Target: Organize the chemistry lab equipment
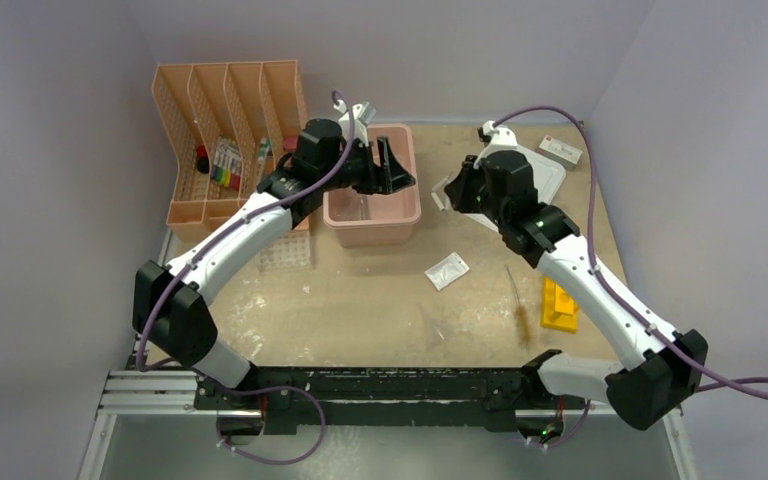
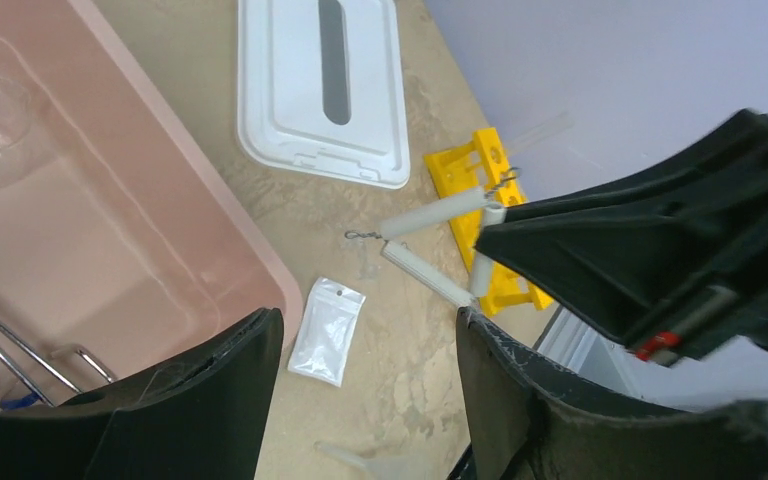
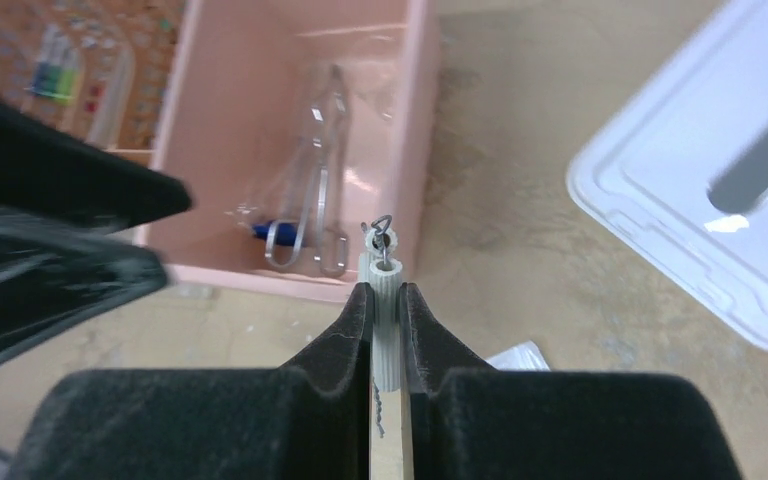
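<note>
Nearest on the tabletop (image 1: 360,300) lie the yellow holed rack (image 1: 558,305) and the small clear bag (image 1: 447,270). Farther in, the right tool (image 3: 387,292) is clamped narrow on one white tube of a wire-strung triangle (image 3: 381,262), with the tube's long axis running across the fingers. The pink bin (image 3: 260,272), holding metal forceps (image 3: 315,190), lies just ahead and to that tool's left, so the drop probably calls for a short leftward carry. The left tool (image 2: 370,330) hangs wide and empty above the bin.
</note>
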Robot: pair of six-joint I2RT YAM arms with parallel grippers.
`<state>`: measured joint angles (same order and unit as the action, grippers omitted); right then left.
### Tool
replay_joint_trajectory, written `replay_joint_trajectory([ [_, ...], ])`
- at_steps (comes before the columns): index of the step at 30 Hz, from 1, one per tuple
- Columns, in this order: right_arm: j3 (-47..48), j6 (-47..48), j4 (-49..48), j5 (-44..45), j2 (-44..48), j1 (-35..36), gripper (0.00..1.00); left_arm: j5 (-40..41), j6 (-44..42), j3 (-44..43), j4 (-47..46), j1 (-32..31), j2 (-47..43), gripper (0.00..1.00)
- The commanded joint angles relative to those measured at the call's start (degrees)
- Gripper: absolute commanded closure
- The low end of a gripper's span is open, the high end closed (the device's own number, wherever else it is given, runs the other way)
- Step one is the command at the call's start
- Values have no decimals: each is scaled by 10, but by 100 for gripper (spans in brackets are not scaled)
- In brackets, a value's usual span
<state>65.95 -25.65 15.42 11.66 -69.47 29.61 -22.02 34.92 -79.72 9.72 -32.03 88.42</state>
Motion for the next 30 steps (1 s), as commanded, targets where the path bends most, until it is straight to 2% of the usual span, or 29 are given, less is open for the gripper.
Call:
replay_joint_trajectory([
  [1, 58, 56, -56, -134, 13, 2, 94, -22, -29, -12, -8, 4, -8, 36],
  [6, 79, 85, -69, -277, 5, 2, 94, -91, -116, -5, 9, 7, -12, 40],
  [10, 85, 111, -63, -359, -2, 2, 94, -161, -226, -22, 86, 9, -16, 43],
  [17, 99, 138, -38, -436, -9, 2, 94, -278, -360, -50, 217, 20, -24, 44],
  [23, 117, 150, -11, -464, -17, 2, 96, -307, -377, -49, 206, 42, -49, 42],
  [30, 150, 161, 18, -514, -35, 2, 96, -414, -343, -64, 180, 62, -42, 43],
])
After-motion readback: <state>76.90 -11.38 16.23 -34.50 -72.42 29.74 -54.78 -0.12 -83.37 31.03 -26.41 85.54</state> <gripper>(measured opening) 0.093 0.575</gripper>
